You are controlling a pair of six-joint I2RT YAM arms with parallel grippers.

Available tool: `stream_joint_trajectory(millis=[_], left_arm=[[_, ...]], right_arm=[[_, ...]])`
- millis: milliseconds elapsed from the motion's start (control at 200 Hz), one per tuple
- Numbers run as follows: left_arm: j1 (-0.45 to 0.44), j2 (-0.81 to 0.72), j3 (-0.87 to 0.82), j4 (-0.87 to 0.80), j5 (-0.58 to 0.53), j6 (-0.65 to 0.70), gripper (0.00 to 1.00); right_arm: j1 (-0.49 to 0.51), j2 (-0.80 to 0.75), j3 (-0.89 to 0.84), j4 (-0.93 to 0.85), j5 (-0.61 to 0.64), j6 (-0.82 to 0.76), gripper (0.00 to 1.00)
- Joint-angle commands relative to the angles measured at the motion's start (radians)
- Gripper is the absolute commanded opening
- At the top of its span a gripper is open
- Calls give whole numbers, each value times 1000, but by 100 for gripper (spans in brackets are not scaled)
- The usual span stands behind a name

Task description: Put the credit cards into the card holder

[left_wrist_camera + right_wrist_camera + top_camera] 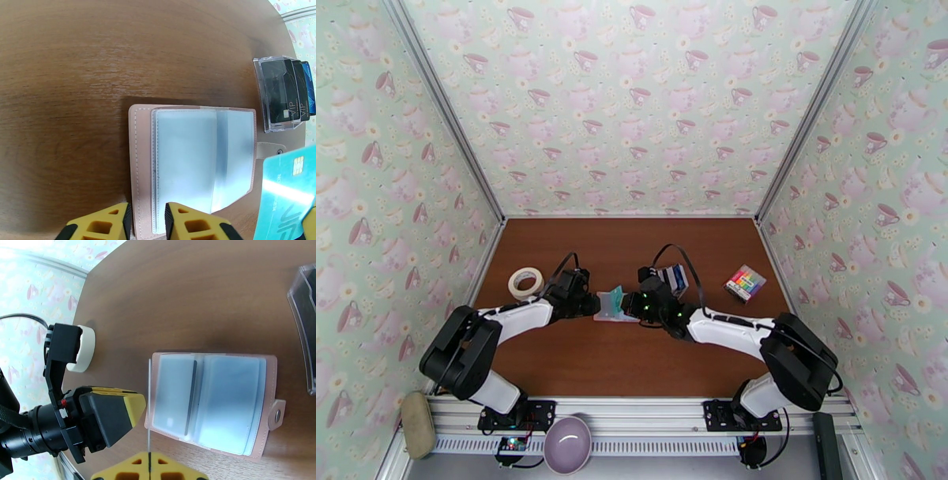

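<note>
Brown table point(632, 363) w/ the pink card holder point(189, 158) lying open and flat in the middle, btwn the two arms. Its clear blue-grey pockets face up so a card can slide in. The L gripper point(147, 215) sits at one edge of the holder, fingers apart w/ the pink edge in the gap, prob. to keep it from sliding. The R gripper point(149, 461) pinches one teal credit card point(282, 189) by its end, held over the holder, prob. lining up for a pocket. The other credit cards point(292, 94) stand in a clear stand point(260, 79) near the holder's snap tab point(277, 413).

Hard to tell:
- Can't tell if the L fingers touch the holder.
- From the R wrist the teal card looks like a thin line.
- The L wrist view cuts its bottom off.
- The back cards in the stand hide behind the front one, so no count.
- A dark strip shows in one pocket, maybe a card, not sure.
</note>
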Motion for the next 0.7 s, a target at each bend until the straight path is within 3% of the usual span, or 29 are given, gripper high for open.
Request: stream_joint_trajectory(millis=[0,696], left_arm=[[6,20,29,-1,15,19,29],[6,79,44,-12,9,42,30]], right_arm=[[5,22,-39,127,38,67,7],[7,147,-154,366,84,111,7]])
